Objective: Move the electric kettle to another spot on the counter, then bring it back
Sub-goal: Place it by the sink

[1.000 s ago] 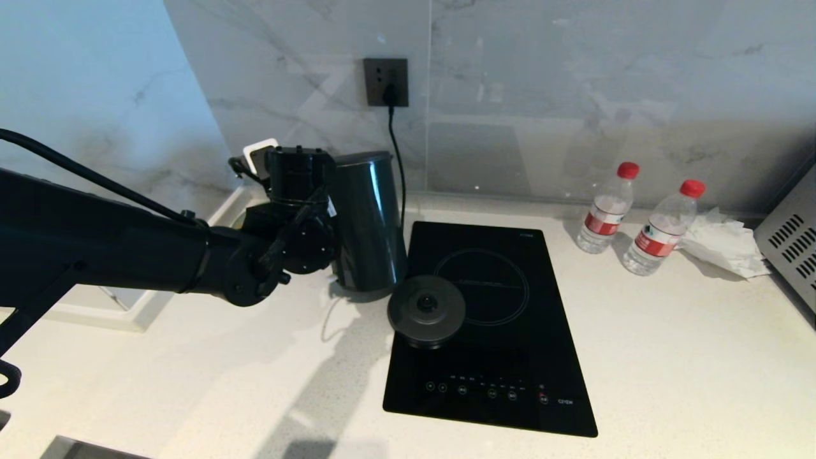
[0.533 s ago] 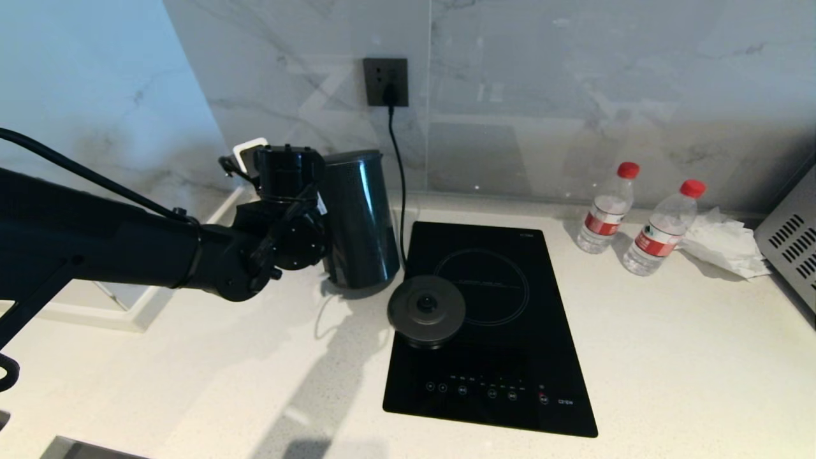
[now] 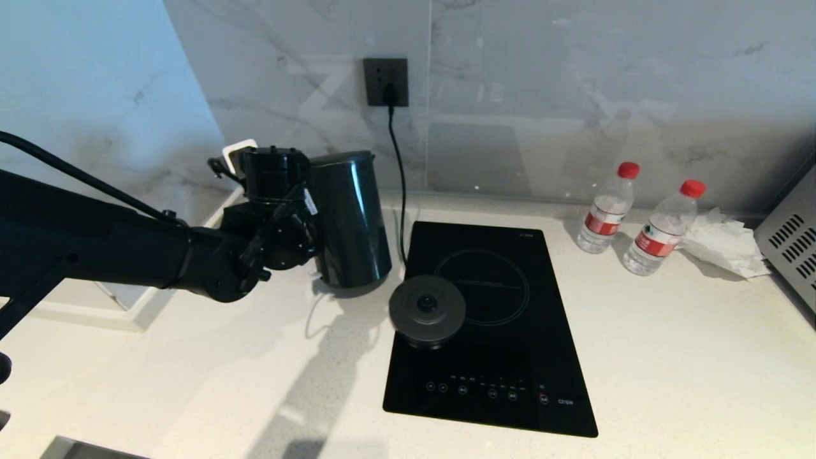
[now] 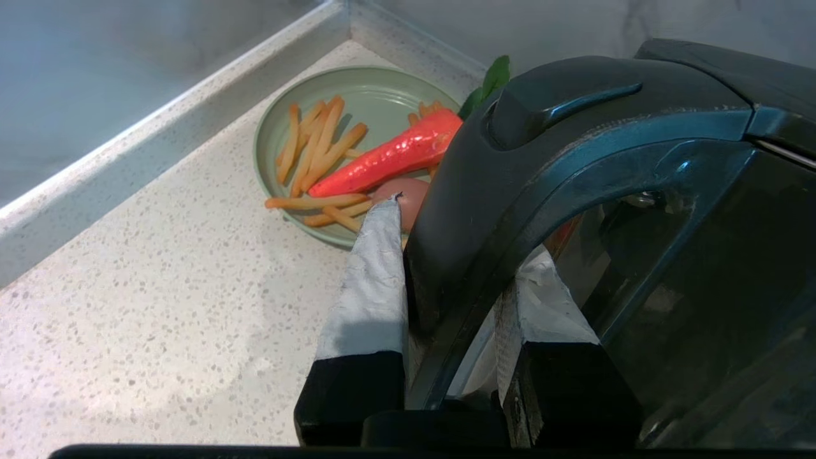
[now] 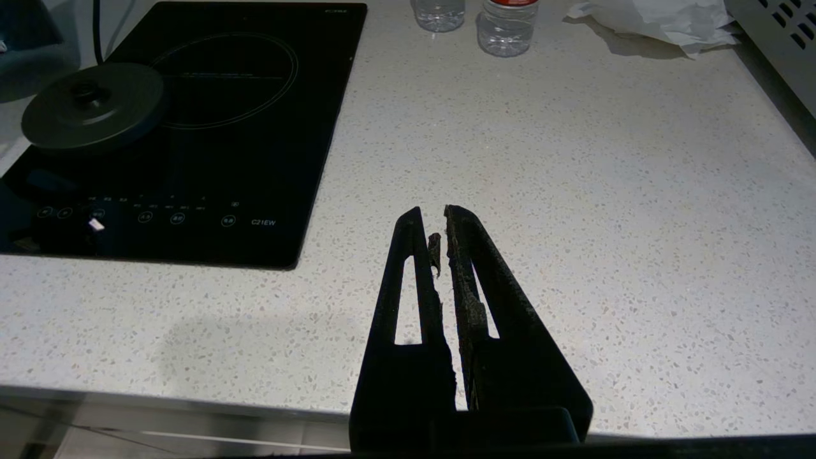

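Note:
The electric kettle (image 3: 352,220), a tall glossy black jug, leans slightly just left of the cooktop, over the white counter (image 3: 669,357). My left gripper (image 4: 468,255) is shut on the kettle's loop handle (image 4: 484,191), one taped finger (image 4: 376,280) on each side of it. In the head view the wrist hides those fingers. Its round power base (image 3: 426,310) sits bare on the cooktop's left edge. My right gripper (image 5: 435,213) hangs shut and idle over the counter's front part, holding nothing.
The black glass cooktop (image 3: 503,357) fills the middle. Two water bottles (image 3: 607,207) and a crumpled tissue (image 3: 723,245) stand at the back right by a grey appliance (image 3: 794,239). A green plate of food (image 4: 357,102) lies in the back left corner. A cord (image 3: 398,166) hangs from the wall socket.
My left arm has carried the kettle leftward and a little back, away from the power base. The base, bottles and right arm have not moved.

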`<state>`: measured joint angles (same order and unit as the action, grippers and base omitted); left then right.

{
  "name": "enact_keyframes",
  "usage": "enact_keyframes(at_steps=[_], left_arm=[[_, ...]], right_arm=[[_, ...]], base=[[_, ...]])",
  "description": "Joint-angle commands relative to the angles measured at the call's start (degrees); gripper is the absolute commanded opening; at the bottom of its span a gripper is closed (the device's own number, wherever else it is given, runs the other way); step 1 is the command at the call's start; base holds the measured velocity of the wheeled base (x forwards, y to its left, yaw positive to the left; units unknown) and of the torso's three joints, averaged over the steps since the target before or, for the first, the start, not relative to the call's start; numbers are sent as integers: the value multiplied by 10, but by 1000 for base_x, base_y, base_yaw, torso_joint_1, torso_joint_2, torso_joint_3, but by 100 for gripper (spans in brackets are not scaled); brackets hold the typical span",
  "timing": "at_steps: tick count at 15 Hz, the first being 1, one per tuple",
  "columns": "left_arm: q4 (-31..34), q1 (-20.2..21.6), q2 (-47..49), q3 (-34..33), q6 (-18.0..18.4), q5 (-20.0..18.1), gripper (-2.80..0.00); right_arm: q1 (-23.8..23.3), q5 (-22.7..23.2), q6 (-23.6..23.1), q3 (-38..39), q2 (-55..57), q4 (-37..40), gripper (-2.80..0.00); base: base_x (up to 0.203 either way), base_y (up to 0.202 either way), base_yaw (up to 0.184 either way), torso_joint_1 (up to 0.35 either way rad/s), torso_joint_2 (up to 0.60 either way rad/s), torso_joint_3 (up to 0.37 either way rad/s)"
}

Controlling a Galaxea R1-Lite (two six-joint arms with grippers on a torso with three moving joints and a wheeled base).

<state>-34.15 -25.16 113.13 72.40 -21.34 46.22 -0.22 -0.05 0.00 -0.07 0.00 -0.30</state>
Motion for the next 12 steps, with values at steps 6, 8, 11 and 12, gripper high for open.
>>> enact_keyframes(at_steps=[6, 8, 11, 12], left_arm=[[-76, 13, -10, -47, 25, -28, -280], [-77, 21, -11, -49, 25, -33, -280], [-84, 23, -11, -56, 24, -43, -280], [-99, 24, -10, -60, 24, -50, -280]], right_arm=[[0, 1, 0, 0, 0, 0, -280], [0, 0, 0, 1, 0, 0, -280], [0, 0, 0, 0, 0, 0, -280], [0, 0, 0, 0, 0, 0, -280]], base=[[0, 0, 0, 0, 0, 0], [0, 0, 0, 0, 0, 0], [0, 0, 0, 0, 0, 0], [0, 0, 0, 0, 0, 0]])
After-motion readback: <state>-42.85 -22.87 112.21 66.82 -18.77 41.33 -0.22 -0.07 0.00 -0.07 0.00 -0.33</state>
